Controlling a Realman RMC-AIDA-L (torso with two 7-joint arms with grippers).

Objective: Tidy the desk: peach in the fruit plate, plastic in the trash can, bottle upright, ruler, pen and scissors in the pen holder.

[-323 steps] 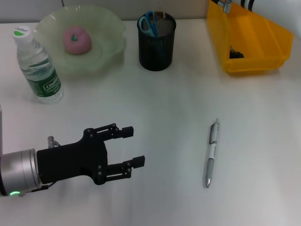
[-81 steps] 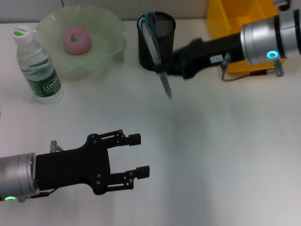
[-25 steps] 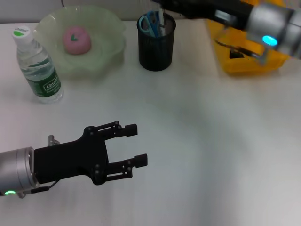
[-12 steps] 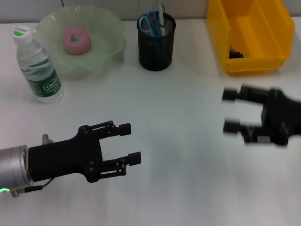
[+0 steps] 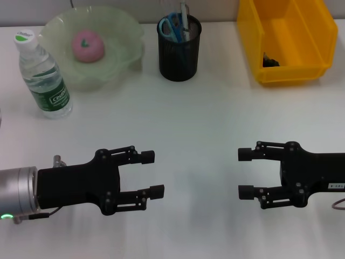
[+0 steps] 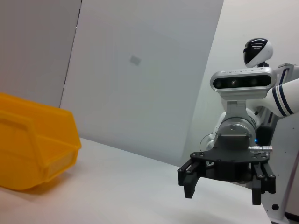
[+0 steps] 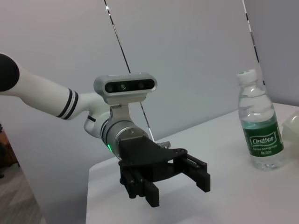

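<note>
In the head view a pink peach (image 5: 88,45) lies in the pale green fruit plate (image 5: 124,32) at the back left. A water bottle (image 5: 43,76) stands upright beside the plate; it also shows in the right wrist view (image 7: 259,121). The black mesh pen holder (image 5: 179,51) holds blue-handled scissors (image 5: 171,26) and a pen (image 5: 185,16). The clear ruler stands in it too. A dark scrap (image 5: 271,61) lies in the yellow bin (image 5: 312,40). My left gripper (image 5: 151,172) is open and empty over the near left of the table. My right gripper (image 5: 245,172) is open and empty, facing it.
The white table (image 5: 205,113) stretches between the two grippers and the back row of containers. The left wrist view shows the yellow bin (image 6: 32,140) and my right gripper (image 6: 224,184). The right wrist view shows my left gripper (image 7: 180,182).
My right arm carried the pen from the table into the pen holder, let go of it, and came back down to the near right. My left gripper has barely moved.
</note>
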